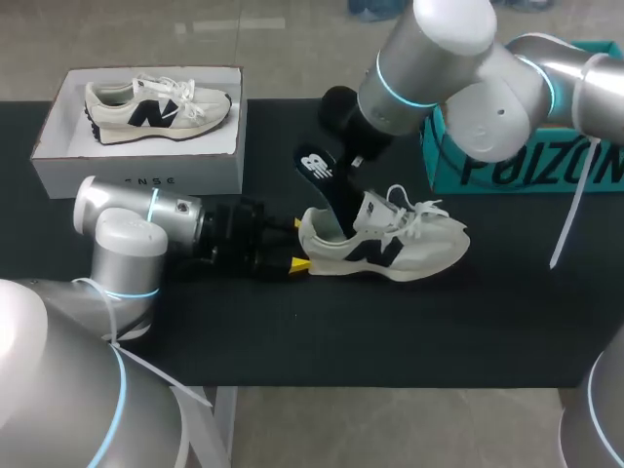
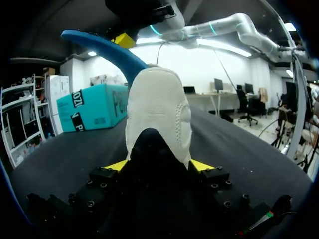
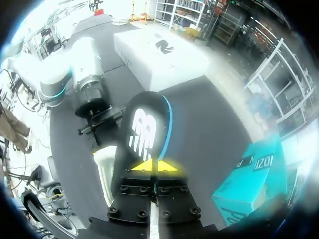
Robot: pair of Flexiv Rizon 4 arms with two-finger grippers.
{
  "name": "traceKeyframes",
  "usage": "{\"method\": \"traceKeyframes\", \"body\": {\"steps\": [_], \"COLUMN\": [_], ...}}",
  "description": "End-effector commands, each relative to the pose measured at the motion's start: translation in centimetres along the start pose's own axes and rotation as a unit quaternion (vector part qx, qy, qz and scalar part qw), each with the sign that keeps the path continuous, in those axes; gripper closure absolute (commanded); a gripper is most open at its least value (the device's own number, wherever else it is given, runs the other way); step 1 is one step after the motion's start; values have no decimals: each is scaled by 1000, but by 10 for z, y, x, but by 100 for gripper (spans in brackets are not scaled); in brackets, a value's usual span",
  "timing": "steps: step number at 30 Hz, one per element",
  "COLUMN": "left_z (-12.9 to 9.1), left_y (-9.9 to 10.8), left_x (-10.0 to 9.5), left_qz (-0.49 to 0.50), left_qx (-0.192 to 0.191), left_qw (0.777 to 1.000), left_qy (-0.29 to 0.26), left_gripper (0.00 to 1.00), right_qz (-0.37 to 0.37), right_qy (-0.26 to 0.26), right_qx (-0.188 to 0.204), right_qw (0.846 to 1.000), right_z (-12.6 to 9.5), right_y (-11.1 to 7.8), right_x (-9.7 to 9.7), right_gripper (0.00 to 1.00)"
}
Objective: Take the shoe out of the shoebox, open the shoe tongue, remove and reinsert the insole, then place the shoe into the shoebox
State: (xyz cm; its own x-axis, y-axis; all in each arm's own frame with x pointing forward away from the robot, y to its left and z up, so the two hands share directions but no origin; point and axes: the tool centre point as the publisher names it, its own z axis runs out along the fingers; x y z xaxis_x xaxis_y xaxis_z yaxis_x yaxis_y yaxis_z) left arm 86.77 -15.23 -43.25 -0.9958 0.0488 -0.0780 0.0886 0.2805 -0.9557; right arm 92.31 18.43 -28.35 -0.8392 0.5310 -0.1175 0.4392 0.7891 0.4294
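On the table (image 1: 292,331), the shoebox (image 1: 136,171) sits at the back left, well apart from the work, and the shoe (image 1: 390,249) lies on its sole in the middle, long axis across the table, heel toward our left arm and toe toward the right. Our left fingers (image 2: 201,165) are closed on the heel from both sides. Our right fingers (image 3: 169,166) pinch the upper end of the insole (image 1: 327,185), which slants down into the shoe's mouth, so we judge the coming pull runs up and out of the shoe, with open table in front
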Motion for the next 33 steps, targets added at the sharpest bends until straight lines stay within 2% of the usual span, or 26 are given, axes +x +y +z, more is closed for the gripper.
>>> {"method": "traceKeyframes", "body": {"steps": [1, 7, 17, 21, 27, 33], "left_z": [3, 3, 3, 3, 3, 3], "left_y": [1, 1, 1, 1, 1, 1], "left_x": [0, 0, 0, 0, 0, 0], "left_qz": [0, 0, 0, 0, 0, 0], "left_qx": [0, 0, 0, 0, 0, 0], "left_qw": [1000, 1000, 1000, 1000, 1000, 1000], "left_qy": [1, 1, 1, 1, 1, 1], "left_gripper": [100, 100, 100, 100, 100, 100], "right_qz": [10, 17, 41, 58, 66, 97], "right_qy": [-13, -27, -30, -41, -58, -70], "right_qx": [-9, -25, -48, -66, -86, -93], "right_qw": [1000, 999, 998, 995, 992, 988], "right_z": [-26, -46, -57, -78, -111, -142], "right_y": [5, 19, 29, 39, 64, 81], "right_x": [-2, -3, -2, -7, -8, -9], "right_gripper": [100, 100, 100, 100, 100, 100]}}
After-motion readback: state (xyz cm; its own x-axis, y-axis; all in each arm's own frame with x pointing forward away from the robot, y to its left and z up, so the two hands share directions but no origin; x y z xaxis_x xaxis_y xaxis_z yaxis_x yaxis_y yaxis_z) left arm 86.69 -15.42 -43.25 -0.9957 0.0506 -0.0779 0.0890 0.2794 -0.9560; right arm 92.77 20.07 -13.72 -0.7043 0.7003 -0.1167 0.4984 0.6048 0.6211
